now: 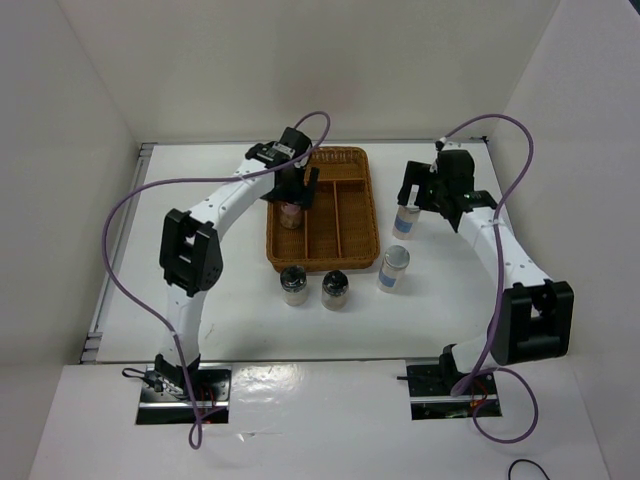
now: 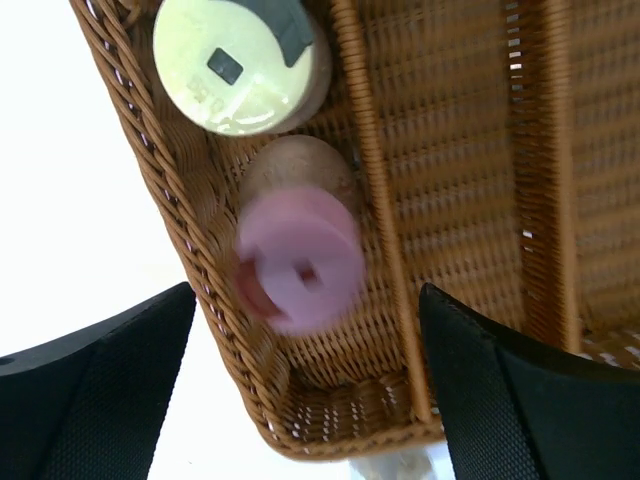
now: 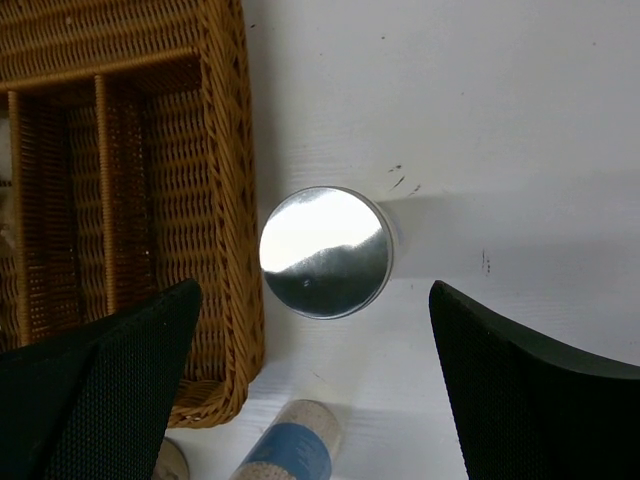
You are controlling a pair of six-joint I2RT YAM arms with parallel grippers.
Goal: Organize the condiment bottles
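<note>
While the left tool (image 2: pixel 307 300) hangs spread over the pink-capped jar (image 2: pixel 300 262) in the tray (image 2: pixel 450 150), the spread right tool (image 3: pixel 315 295) should lower around the grey-capped jar (image 3: pixel 325 250).

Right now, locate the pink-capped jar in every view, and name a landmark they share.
Top external: pink-capped jar in the wicker tray's left compartment.
Left wrist: the jar at picture centre, same compartment.
Right wrist: not in it.
Shared landmark: the wicker tray, in all three views.
</note>
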